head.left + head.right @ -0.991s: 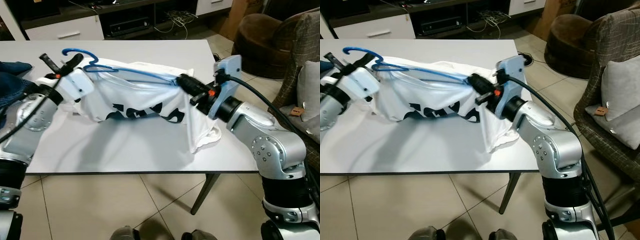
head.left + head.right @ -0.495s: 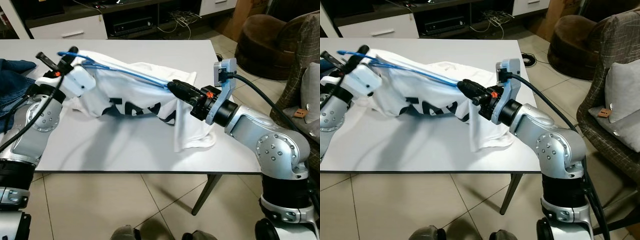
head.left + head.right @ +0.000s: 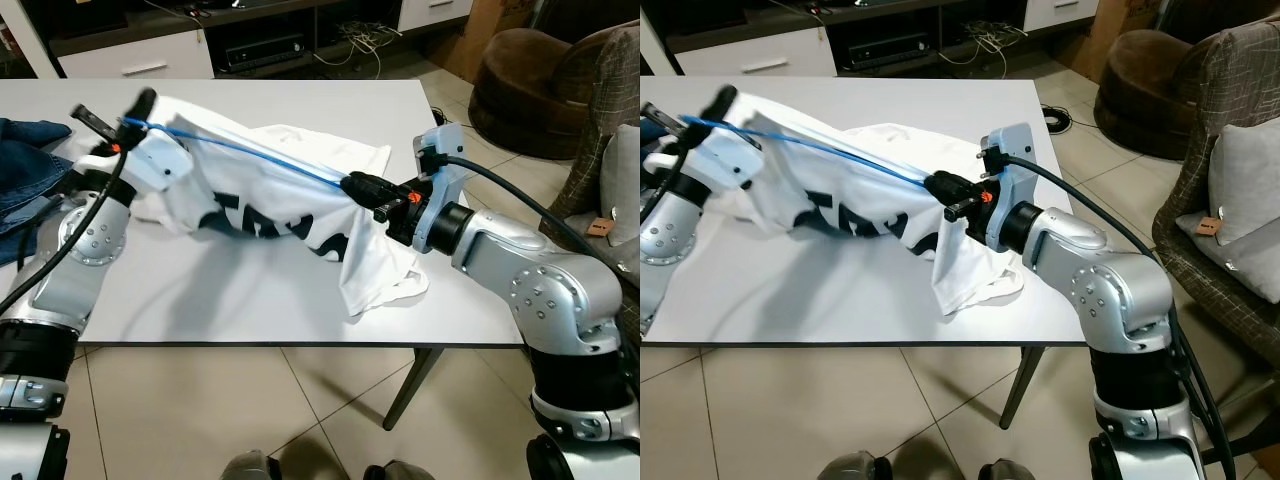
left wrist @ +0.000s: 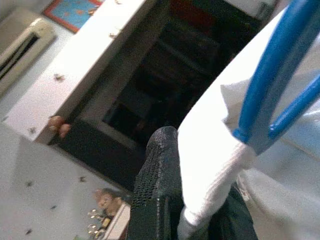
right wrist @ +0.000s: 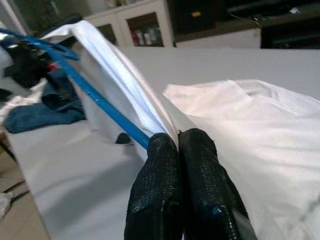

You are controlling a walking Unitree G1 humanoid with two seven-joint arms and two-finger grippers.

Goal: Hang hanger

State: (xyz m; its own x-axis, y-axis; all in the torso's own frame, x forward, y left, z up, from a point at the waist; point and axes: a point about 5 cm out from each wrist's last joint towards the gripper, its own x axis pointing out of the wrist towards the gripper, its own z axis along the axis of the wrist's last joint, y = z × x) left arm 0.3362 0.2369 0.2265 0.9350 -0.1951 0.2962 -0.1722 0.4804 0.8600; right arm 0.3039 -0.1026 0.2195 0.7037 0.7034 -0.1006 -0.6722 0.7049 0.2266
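Observation:
A blue hanger (image 3: 262, 158) runs inside a white T-shirt (image 3: 262, 205) with black print, both held up over the white table (image 3: 230, 300). At the shirt's left end my left gripper (image 3: 118, 122) is shut on the neck cloth beside the hanger's hook; the left wrist view has a black finger (image 4: 157, 190) pressed to the rolled white cloth next to the blue hanger (image 4: 280, 75). My right gripper (image 3: 354, 184) is shut on the shirt's shoulder and the hanger's arm tip; its fingers (image 5: 160, 200) pinch cloth and blue bar together. The shirt's right side droops to the table.
A dark blue garment (image 3: 25, 150) lies at the table's left edge. A low media cabinet (image 3: 200, 45) stands behind the table. A brown armchair (image 3: 530, 80) and a patterned chair with a grey cushion (image 3: 620, 170) stand on the right. Tiled floor lies below.
The hanger has tilted at the left gripper. The right gripper has shifted slightly down and the shirt's right side hangs lower.

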